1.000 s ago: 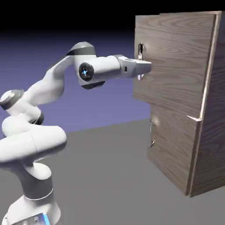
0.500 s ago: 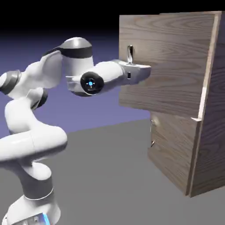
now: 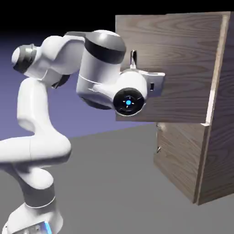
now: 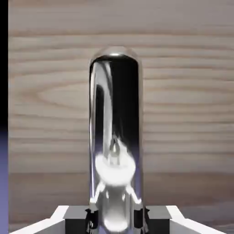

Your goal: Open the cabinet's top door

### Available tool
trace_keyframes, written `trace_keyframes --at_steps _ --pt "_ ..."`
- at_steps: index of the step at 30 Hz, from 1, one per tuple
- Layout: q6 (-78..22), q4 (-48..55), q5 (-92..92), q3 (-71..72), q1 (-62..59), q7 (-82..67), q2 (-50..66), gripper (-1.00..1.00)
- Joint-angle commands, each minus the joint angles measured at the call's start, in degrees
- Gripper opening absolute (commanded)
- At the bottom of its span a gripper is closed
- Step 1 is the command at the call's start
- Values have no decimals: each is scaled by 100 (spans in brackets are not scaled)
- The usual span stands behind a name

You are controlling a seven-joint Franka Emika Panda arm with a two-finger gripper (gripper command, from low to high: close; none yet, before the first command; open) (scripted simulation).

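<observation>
We see the white arm's pincer (image 3: 136,68) clamped on the metal bar handle (image 4: 114,137) of the top door (image 3: 183,50), which stands swung well out from the cabinet (image 3: 221,137) at the scene's right, on the grey worktop (image 3: 114,183). Below, the lower door (image 3: 180,160) is shut. The handle fills our hand view, upright between the fingertips (image 4: 91,218).

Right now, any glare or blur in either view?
Hand view: the handle mirrors a bright white highlight low down, and a dark strip runs down the left edge; wood grain on the top door is slightly soft. Exterior view: sharp, evenly lit, no glare; the arm hides most of the gripper.
</observation>
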Motion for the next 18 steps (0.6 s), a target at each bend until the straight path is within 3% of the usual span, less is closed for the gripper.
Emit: trace_keyframes --at_steps 1,18 --pt "-84 177 -188 87 -114 -149 208 -100" --pt "9 2811 -2704 1664 -933 -1086 3550 -100"
